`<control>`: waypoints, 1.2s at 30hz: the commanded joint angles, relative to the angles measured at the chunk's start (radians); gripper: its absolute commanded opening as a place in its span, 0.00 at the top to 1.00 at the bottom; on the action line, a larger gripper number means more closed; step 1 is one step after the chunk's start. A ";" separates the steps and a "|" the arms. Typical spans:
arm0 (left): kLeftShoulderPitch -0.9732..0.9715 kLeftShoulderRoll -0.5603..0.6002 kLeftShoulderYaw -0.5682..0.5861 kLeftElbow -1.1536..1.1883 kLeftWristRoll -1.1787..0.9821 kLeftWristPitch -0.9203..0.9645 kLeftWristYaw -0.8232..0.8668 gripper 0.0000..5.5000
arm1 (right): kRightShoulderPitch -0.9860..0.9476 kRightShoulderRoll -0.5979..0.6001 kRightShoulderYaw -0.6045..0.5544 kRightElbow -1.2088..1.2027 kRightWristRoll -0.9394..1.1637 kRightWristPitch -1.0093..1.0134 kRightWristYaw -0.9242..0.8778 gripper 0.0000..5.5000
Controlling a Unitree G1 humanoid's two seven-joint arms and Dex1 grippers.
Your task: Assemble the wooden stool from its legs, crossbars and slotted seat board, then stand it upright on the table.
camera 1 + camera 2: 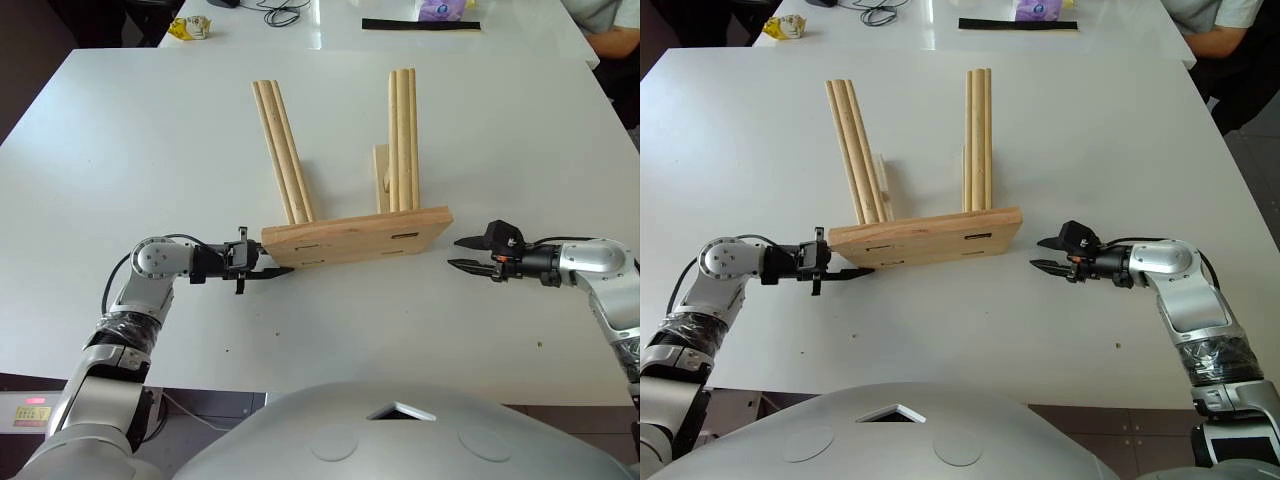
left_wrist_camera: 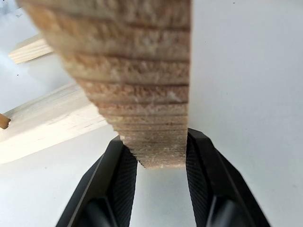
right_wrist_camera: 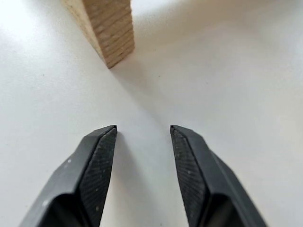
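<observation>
Left tool [image 1: 270,271] grips seat board [image 1: 355,238] end, right tool [image 1: 455,252] sits released just off far end; I'd square it on that edge before tipping upright.

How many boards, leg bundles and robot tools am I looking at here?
seat board: 1
leg bundles: 2
tools: 2 (left tool clamped on the board's end, right tool open, off the other end)
Total: 5
</observation>
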 commanded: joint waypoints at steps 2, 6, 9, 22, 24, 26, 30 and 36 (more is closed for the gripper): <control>0.023 0.046 0.000 -0.050 -0.016 -0.026 -0.068 0.75 | 0.096 -0.038 -0.005 -0.179 0.080 0.068 0.080 0.62; 0.041 0.053 0.000 -0.101 -0.038 -0.007 -0.085 0.75 | 0.084 -0.042 -0.036 -0.255 0.119 0.107 0.088 0.62; 0.057 0.052 0.004 -0.132 -0.044 0.008 -0.091 0.75 | 0.069 -0.042 -0.044 -0.273 0.124 0.116 0.076 0.62; 0.068 0.057 0.016 -0.147 -0.043 0.022 -0.101 0.75 | 0.120 -0.083 -0.005 -0.328 0.101 0.103 0.128 0.48; 0.067 0.058 0.016 -0.146 -0.046 0.021 -0.107 0.75 | 0.107 -0.068 0.019 -0.319 0.086 0.098 0.121 0.48; 0.066 0.059 0.017 -0.146 -0.048 0.021 -0.112 0.75 | 0.090 -0.050 0.046 -0.305 0.066 0.087 0.110 0.48; 0.051 0.060 0.014 -0.136 -0.053 0.019 -0.132 0.75 | 0.052 -0.007 0.103 -0.255 0.018 0.056 0.091 0.48; 0.012 0.055 0.013 -0.112 -0.053 0.020 -0.161 0.75 | 0.072 0.007 0.139 -0.223 -0.005 0.032 0.094 0.51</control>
